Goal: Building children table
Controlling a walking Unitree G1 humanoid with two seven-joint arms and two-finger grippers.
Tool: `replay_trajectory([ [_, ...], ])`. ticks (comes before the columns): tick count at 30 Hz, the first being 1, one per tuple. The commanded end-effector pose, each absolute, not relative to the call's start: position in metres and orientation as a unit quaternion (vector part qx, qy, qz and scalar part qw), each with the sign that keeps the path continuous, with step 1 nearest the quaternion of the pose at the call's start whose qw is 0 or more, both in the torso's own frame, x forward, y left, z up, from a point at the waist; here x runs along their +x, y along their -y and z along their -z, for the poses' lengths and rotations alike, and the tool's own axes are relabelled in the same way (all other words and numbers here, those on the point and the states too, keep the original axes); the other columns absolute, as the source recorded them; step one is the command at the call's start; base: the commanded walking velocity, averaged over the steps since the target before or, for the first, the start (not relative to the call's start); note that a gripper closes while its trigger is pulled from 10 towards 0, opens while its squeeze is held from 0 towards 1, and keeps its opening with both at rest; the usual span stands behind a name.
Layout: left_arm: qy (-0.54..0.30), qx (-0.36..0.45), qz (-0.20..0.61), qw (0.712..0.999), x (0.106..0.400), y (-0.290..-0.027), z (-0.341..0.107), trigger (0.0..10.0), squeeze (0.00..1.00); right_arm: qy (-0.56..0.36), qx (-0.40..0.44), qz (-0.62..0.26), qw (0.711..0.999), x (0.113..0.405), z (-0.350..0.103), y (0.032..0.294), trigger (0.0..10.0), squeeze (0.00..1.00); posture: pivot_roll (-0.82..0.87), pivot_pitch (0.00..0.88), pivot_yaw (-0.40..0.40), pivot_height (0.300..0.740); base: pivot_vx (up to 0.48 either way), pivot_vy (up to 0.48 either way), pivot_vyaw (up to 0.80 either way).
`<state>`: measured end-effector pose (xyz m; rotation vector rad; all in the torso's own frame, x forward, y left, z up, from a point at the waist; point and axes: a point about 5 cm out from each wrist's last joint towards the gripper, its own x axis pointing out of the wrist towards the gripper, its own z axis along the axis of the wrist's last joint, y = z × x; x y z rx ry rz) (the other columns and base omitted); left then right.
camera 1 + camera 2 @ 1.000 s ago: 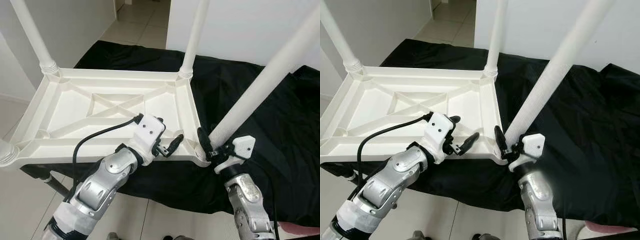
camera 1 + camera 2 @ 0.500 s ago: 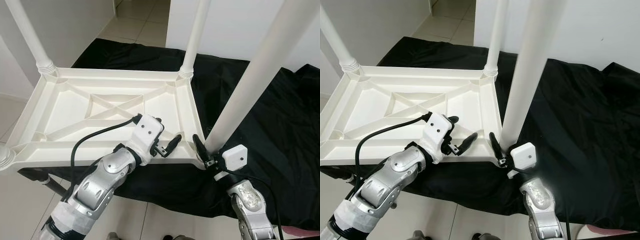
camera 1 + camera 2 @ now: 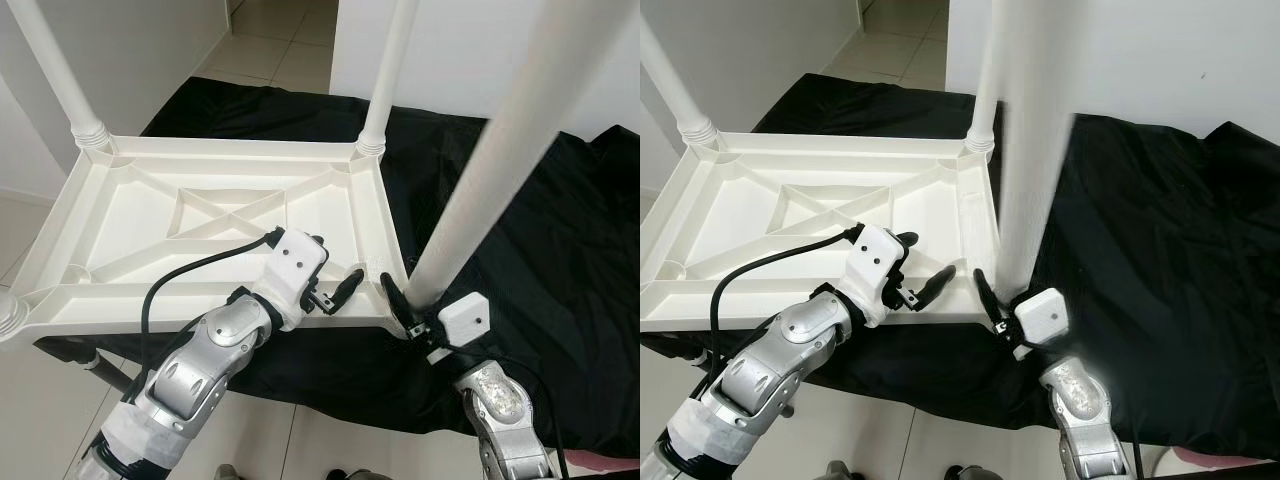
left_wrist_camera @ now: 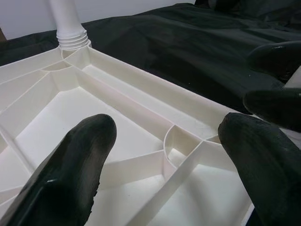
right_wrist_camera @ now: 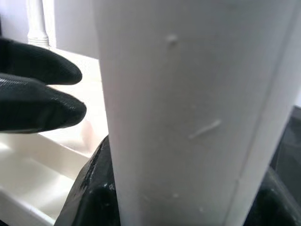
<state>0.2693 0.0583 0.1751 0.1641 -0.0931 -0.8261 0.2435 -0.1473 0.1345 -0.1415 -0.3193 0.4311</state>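
My right gripper [image 3: 410,305] pinches the base of the loose white leg [image 3: 480,190], its long axis near upright and leaning slightly away, just over the near right corner socket [image 4: 176,146] of the upturned table [image 3: 150,220], while my left gripper [image 3: 335,290], fingers spread, rests beside that corner.

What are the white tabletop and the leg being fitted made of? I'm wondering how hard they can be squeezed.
The upturned white ribbed tabletop looks like moulded plastic: thin cross ribs, slight sheen. The white round leg held by the right tool also seems plastic, smooth and matte, with faint scuffs. Whether the leg is hollow can't be seen.
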Motion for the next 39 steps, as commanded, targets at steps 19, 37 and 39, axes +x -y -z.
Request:
replay_trajectory([
  [19, 0.043, 0.094, 0.476, 0.873, 0.26, -0.051, -0.176, 10.0, 0.0, -0.019, 0.037, -0.182, 0.982, 0.251, -0.096, 0.153, 10.0, 0.0, 0.01, 0.143, -0.019, 0.74, 0.0, 0.0, 0.0],
  [37, 0.049, 0.077, 0.48, 0.873, 0.264, -0.05, -0.183, 10.0, 0.08, 0.034, -0.012, -0.2, 0.979, 0.246, -0.107, 0.149, 10.0, 0.0, 0.01, 0.132, -0.02, 0.74, 0.0, 0.0, 0.0],
  [39, 0.05, 0.07, 0.482, 0.872, 0.264, -0.05, -0.185, 10.0, 0.08, 0.042, -0.002, -0.199, 0.979, 0.246, -0.11, 0.149, 10.0, 0.0, 0.01, 0.131, -0.02, 0.74, 0.0, 0.0, 0.0],
])
